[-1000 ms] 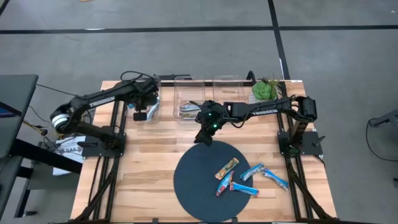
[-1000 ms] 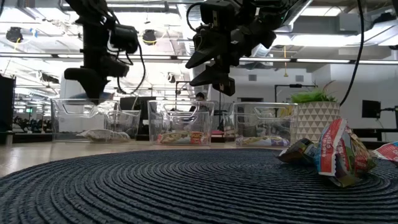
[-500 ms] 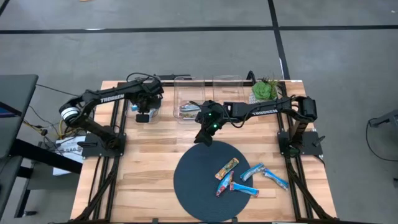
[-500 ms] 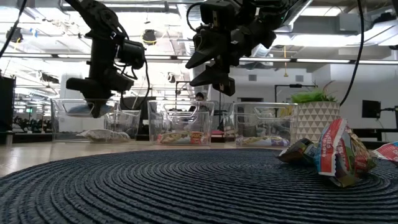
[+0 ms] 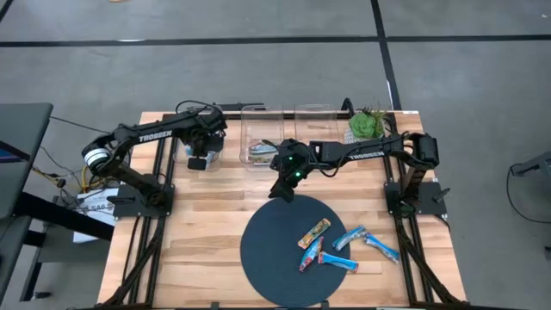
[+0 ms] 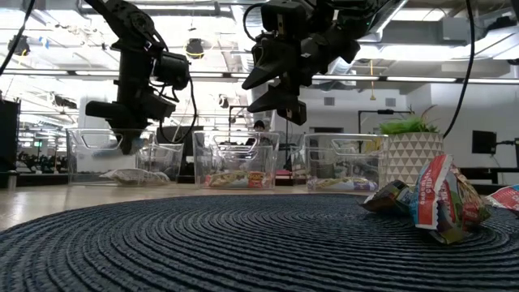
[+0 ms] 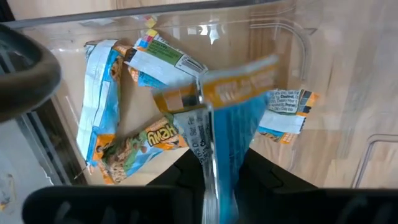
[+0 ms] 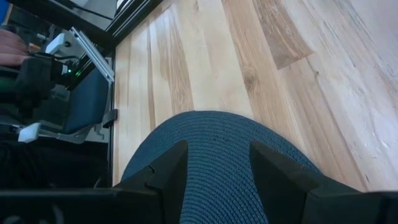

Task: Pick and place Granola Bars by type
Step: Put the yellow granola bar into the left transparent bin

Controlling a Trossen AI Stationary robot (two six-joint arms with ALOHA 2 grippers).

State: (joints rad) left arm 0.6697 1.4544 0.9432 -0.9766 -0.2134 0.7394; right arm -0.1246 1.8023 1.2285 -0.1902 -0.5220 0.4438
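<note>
While the left arm hangs over the far-left bin, we note the following.

Left gripper (image 5: 199, 158): above the far-left bin (image 5: 209, 151); in the left wrist view a blue bar (image 7: 225, 134) stands on edge right in front of its fingers, and we cannot tell whether they pinch it or have let go.
Far-left bin contents: we see blue-and-orange bars (image 7: 118, 144) lying on its floor.
Right gripper (image 5: 281, 191): in the air over the far edge of the mat (image 5: 267, 258), fingers (image 8: 166, 167) apart, nothing between them.
Mat: round, dark blue, woven, near centre of the table (image 5: 198, 224).
Bars on mat (image 5: 315, 232): we count one orange and two blue near its right side, close together.
Bars off mat (image 5: 380, 249): a blue one lies just right of it, on the wood, and another lies across its edge.
Middle bin (image 5: 261, 140): between the arms at the far edge; it holds bars.
Right bin (image 5: 314, 116): beside the middle one, at the far edge.
Plant (image 5: 366, 123): far right corner, in a white pot.
</note>
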